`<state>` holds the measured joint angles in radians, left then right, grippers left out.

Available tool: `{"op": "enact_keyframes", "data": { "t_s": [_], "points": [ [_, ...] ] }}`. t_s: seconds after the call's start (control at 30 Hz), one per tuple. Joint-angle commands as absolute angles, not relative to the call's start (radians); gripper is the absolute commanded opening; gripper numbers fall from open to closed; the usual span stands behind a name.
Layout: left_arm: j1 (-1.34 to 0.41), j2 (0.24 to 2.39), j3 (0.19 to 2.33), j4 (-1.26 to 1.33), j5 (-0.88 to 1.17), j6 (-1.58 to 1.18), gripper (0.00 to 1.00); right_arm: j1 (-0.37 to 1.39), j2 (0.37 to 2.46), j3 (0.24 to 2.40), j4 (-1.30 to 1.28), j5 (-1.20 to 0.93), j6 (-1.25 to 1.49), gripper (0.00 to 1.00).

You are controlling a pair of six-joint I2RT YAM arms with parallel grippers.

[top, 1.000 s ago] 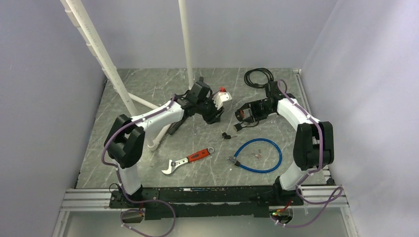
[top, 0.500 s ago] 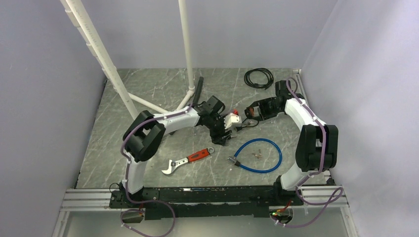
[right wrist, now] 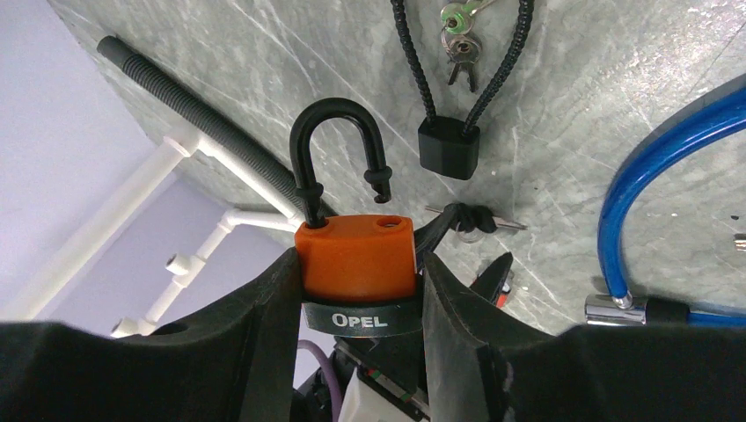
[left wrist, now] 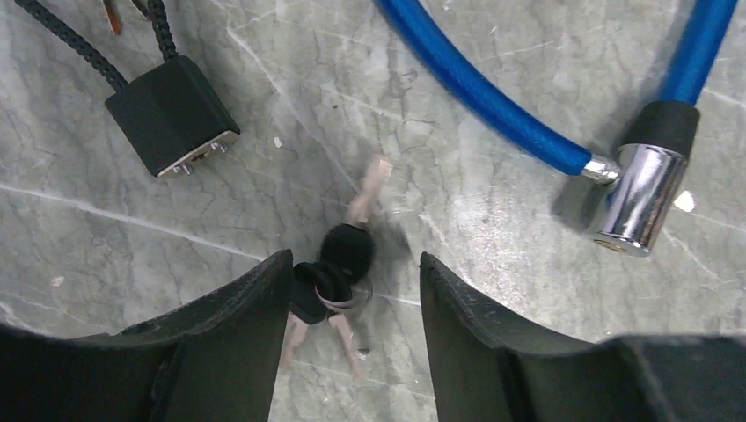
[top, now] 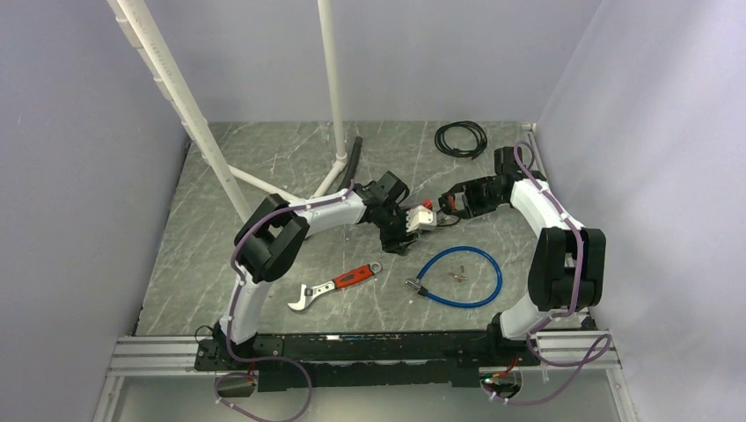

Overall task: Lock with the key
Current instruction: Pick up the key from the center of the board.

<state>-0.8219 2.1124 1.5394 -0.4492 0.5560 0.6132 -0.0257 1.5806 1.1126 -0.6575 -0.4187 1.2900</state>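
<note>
My right gripper [right wrist: 356, 260] is shut on an orange padlock [right wrist: 356, 251] marked OPEL and holds it above the table. Its black shackle [right wrist: 339, 145] stands open. In the top view the right gripper [top: 446, 204] is just right of the left gripper [top: 403, 236]. My left gripper [left wrist: 356, 264] is open and low over the table. A bunch of black-headed keys [left wrist: 341, 257] lies between its fingers, close against the left finger [left wrist: 237, 325], and looks blurred. The keys also show in the right wrist view [right wrist: 471, 218].
A blue cable lock [top: 495, 272] with a chrome end [left wrist: 640, 195] lies right of the keys. A small black cord lock [left wrist: 171, 114] lies behind them. A red-handled wrench [top: 334, 283], a black cable coil [top: 460, 138] and a white pipe frame [top: 207, 132] stand around.
My left gripper has swung right and forward from the back and come down over the keys. My right gripper has shifted slightly right, still holding the padlock.
</note>
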Motion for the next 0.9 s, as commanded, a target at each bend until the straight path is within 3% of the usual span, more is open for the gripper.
{"op": "enact_keyframes", "data": {
  "t_s": [0.0,0.2,0.37,0.87],
  "points": [
    [-0.822,2.151,1.563,-0.441,0.526,0.652,0.57,-0.035,1.540,1.123,-0.640,-0.436,1.292,0.00],
    [-0.820,2.186,1.577,-0.494,0.482,0.646,0.46,-0.043,1.547,1.124,-0.649,-0.438,1.288,0.00],
    [-0.789,2.132,1.537,-0.525,0.555,0.703,0.55,-0.044,1.556,1.122,-0.644,-0.451,1.283,0.00],
    [-0.784,2.039,1.502,-0.523,0.649,1.054,0.58,-0.043,1.566,1.120,-0.632,-0.473,1.283,0.00]
  ]
}}
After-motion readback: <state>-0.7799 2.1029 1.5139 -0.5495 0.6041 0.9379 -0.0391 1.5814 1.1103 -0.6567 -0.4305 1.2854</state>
